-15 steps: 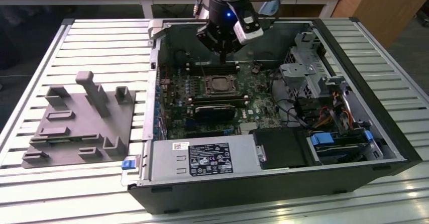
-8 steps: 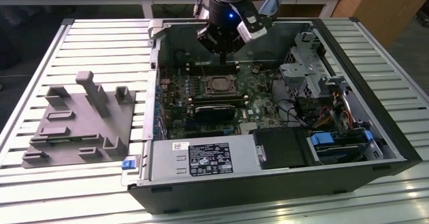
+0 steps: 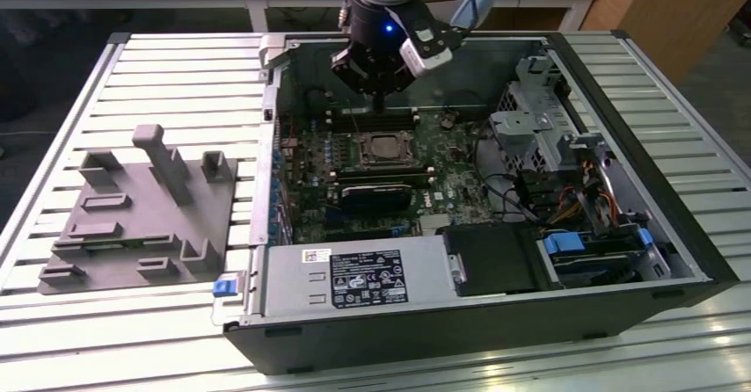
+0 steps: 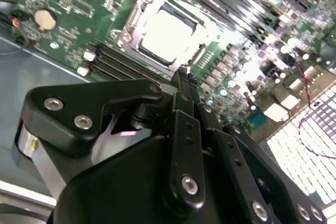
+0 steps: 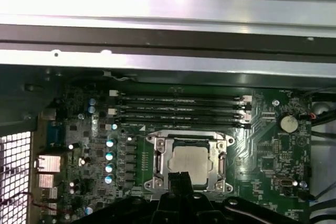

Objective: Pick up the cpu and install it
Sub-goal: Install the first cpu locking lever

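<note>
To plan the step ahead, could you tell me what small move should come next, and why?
Probably lift the pincer straight up. In both wrist views the cpu already lies in the socket, and the pincer, shut and empty, hangs close above the socket's edge.

Silvery smooth metal cpu [image 5: 190,162] top

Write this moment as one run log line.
gripper: shut, empty, above socket | cpu: seated in socket | case: open

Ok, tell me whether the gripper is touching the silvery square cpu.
Apart: the exterior view shows a gap between the gripper and the silvery square cpu below it.
</note>
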Controlling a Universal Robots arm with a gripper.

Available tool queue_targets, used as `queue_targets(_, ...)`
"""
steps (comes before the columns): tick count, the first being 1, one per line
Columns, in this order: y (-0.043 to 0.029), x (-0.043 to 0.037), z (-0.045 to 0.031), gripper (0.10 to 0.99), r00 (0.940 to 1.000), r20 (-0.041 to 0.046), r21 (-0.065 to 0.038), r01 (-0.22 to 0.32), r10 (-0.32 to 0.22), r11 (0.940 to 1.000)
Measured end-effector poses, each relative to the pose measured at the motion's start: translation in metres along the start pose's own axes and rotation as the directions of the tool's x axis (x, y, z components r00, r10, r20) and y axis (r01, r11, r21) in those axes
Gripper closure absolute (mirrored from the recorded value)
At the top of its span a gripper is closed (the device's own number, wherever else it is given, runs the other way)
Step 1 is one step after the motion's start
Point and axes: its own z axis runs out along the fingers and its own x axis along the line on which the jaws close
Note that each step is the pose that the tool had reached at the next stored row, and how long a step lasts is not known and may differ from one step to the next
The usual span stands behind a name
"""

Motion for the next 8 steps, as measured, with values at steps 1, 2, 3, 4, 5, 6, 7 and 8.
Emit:
queue_targets(1,0.0000,0.0025,0.0000,0.980,1.0000,0.0001,0.000,0.000,0.000,1.0000)
queue_targets(2,0.0001,0.0047,0.0002,0.980,1.0000,0.0003,0.000,0.000,0.000,1.0000)
queue_targets(3,0.0001,0.0060,0.0003,0.980,1.0000,0.0004,0.000,0.000,0.000,1.0000)
queue_targets(4,0.0001,0.0072,0.0004,0.980,1.0000,0.0003,0.000,0.000,0.000,1.0000)
queue_targets(5,0.0001,0.0079,0.0004,0.980,1.0000,0.0002,0.000,0.000,0.000,1.0000)
queue_targets(6,0.0001,0.0085,0.0004,0.980,1.0000,0.0003,0.000,0.000,0.000,1.0000)
queue_targets(7,0.0001,0.0094,0.0005,0.980,1.0000,0.0005,0.000,0.000,0.000,1.0000)
queue_targets(8,0.0001,0.0108,0.0006,0.980,1.0000,0.0007,0.000,0.000,0.000,1.0000)
